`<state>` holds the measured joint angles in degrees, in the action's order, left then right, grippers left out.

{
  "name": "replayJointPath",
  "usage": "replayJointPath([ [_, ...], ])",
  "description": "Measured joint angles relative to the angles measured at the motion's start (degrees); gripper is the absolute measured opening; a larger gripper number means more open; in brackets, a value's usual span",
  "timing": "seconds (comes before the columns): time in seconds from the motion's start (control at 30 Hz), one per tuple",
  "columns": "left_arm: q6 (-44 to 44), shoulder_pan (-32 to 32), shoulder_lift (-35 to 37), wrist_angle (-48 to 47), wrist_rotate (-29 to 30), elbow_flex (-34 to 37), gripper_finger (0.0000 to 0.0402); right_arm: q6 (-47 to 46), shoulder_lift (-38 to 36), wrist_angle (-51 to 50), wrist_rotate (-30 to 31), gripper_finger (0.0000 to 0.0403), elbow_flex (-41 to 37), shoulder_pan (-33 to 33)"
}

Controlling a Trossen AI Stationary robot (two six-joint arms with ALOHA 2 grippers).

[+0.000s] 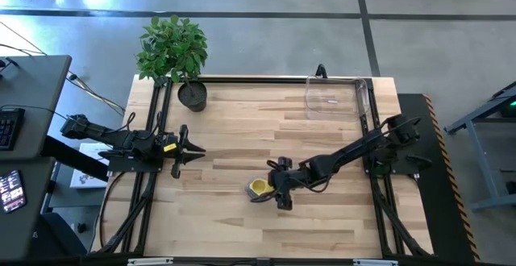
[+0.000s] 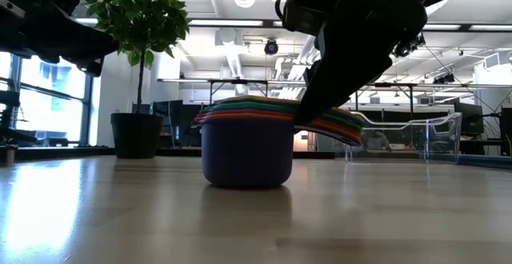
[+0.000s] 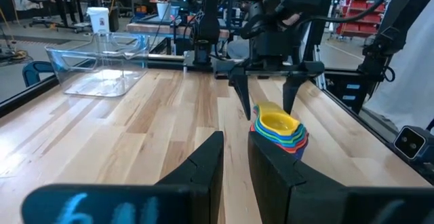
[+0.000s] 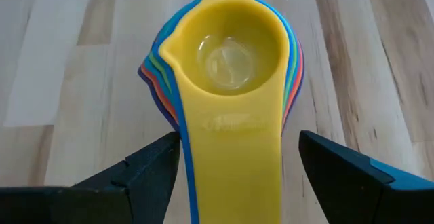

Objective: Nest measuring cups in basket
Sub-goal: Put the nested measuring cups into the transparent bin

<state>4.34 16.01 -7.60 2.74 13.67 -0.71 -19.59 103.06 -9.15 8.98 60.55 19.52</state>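
Observation:
The measuring cups (image 4: 227, 61) are nested in one stack, yellow on top and purple (image 2: 244, 156) at the bottom, and the stack rests on the table by the purple cup's base. The handles (image 4: 234, 163) fan out toward my right gripper. My right gripper (image 4: 239, 141) is open and low over the table's middle (image 1: 278, 189), with one finger on each side of the stacked handles and a gap showing at both. The clear basket (image 1: 334, 97) sits at the far right of the table. My left gripper (image 3: 236, 139) waits at the table's left (image 1: 193, 151), its fingers a narrow gap apart, holding nothing.
A black plant pot (image 1: 192, 95) with a leafy plant (image 1: 172, 47) stands at the far left corner. Bare wood (image 1: 242, 234) lies between the cup stack and the near edge. More bare wood (image 1: 266, 113) lies between the stack and the basket (image 3: 102, 64).

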Motion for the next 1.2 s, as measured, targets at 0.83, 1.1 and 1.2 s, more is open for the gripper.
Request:
replayJointPath([
  [0.83,0.0,0.0,0.0,0.0,0.0,0.0,0.006,-5.8,0.1,-0.2,-2.2,0.0133,0.0,-0.9],
  [1.1,0.0,0.0,0.0,0.0,0.0,0.0,0.006,-7.6,0.1,-0.2,-2.1,0.0131,0.0,-0.9],
  [1.2,0.0,0.0,0.0,0.0,0.0,0.0,0.006,-7.6,0.1,-0.2,-2.1,0.0131,0.0,-0.9],
])
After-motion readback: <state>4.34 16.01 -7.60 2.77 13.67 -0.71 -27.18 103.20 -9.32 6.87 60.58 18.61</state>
